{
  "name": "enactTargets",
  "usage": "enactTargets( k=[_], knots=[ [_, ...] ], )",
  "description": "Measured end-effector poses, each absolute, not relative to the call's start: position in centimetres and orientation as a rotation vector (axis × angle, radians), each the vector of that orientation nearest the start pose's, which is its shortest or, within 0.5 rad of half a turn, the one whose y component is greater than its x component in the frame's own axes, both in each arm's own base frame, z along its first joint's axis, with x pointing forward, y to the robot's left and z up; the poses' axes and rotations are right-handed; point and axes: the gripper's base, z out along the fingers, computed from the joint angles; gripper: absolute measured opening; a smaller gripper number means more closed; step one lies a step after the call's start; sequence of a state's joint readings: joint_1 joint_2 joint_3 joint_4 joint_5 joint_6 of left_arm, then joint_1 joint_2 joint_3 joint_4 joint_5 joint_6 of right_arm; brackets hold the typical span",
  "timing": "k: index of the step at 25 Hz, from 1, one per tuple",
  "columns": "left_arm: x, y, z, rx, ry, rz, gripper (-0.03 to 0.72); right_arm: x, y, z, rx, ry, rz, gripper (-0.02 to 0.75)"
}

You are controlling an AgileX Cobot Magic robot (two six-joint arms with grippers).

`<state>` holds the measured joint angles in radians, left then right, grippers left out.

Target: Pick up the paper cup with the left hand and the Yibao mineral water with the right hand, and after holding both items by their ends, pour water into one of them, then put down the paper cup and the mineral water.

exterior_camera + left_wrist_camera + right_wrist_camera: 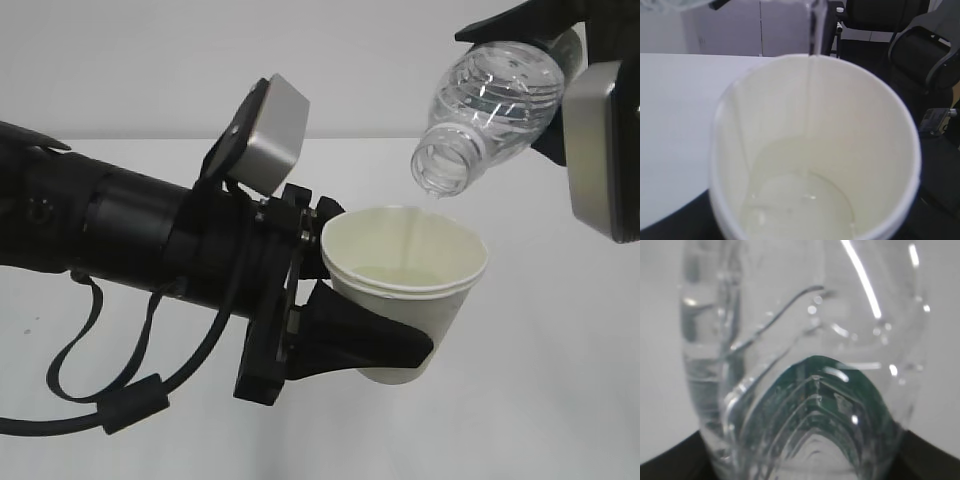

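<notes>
White worktop (560,380) lies below. Left claw (375,310) grips the paper cup (405,285); right claw (560,75) grips the Yibao mineral water (490,100), tilted just above. Holding the thin stream (812,75) centred over the rim should avoid spills.

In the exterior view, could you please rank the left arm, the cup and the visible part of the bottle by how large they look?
1. Left arm, by far the largest.
2. Cup.
3. Bottle, though partly hidden by the right gripper, so its rank against the cup is unsure.

Left hand (375,330) gripping paper cup (405,290), tilted bottle (490,110) pouring above
</notes>
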<state>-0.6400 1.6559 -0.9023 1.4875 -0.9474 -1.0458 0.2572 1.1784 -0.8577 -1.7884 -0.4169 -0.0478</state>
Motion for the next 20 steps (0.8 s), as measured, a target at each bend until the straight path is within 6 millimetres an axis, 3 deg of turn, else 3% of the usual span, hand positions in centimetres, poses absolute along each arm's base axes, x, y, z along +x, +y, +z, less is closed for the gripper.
enactTargets(
  k=[20],
  knots=[
    [21.19, -24.94, 23.52, 1.465, 1.456, -1.144, 0.446, 23.91, 9.90, 33.53, -1.803, 0.702, -0.720, 0.473]
  ],
)
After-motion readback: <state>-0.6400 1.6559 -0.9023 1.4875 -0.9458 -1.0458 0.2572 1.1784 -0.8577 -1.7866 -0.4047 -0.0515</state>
